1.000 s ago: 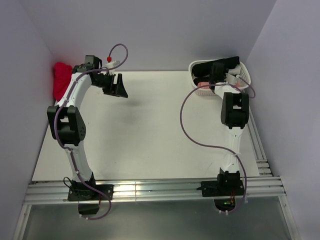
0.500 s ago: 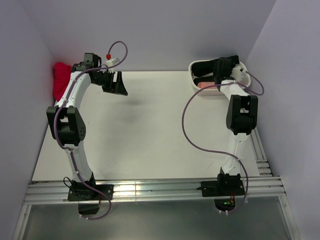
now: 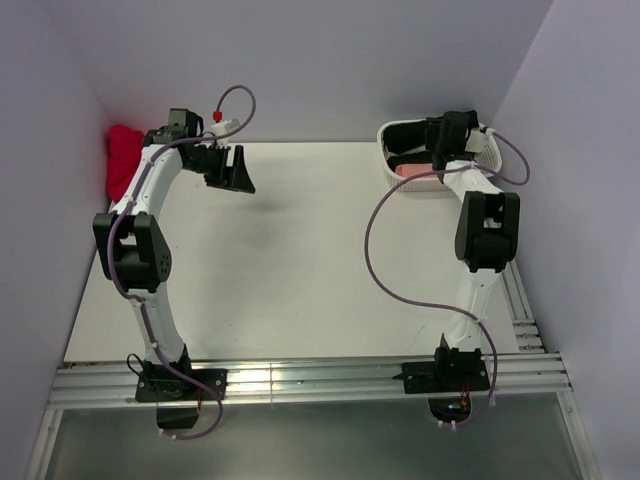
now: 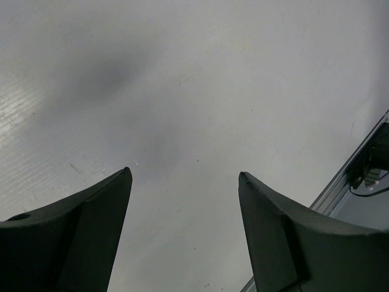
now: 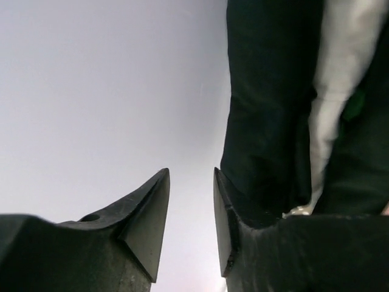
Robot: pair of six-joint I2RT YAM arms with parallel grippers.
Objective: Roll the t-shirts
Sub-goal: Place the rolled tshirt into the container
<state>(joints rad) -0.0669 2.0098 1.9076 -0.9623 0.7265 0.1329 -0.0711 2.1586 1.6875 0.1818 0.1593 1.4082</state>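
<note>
**Figure: both arms, seen from above and from the wrists.** The left end effector [image 3: 233,168] hangs above the far left of the counter [image 3: 300,260]. Its fingers are spread wide and hold nothing, and its pose matches that of a second ago. A red t-shirt [image 3: 122,155] lies bunched in the far left corner, just beyond this arm.

A second ago the right arm's wrist stood over the near rim of the basket [image 3: 415,183]. The arm has since lifted up, and the right end effector [image 3: 447,140] now sits over the basket at the far right. Its fingers are only narrowly parted, with nothing between them.

A black t-shirt [image 3: 403,133] lies inside the basket. In the right wrist view it fills the area just right of the fingertips. A pink cloth [image 3: 408,170] lies along the basket's near side.
</note>
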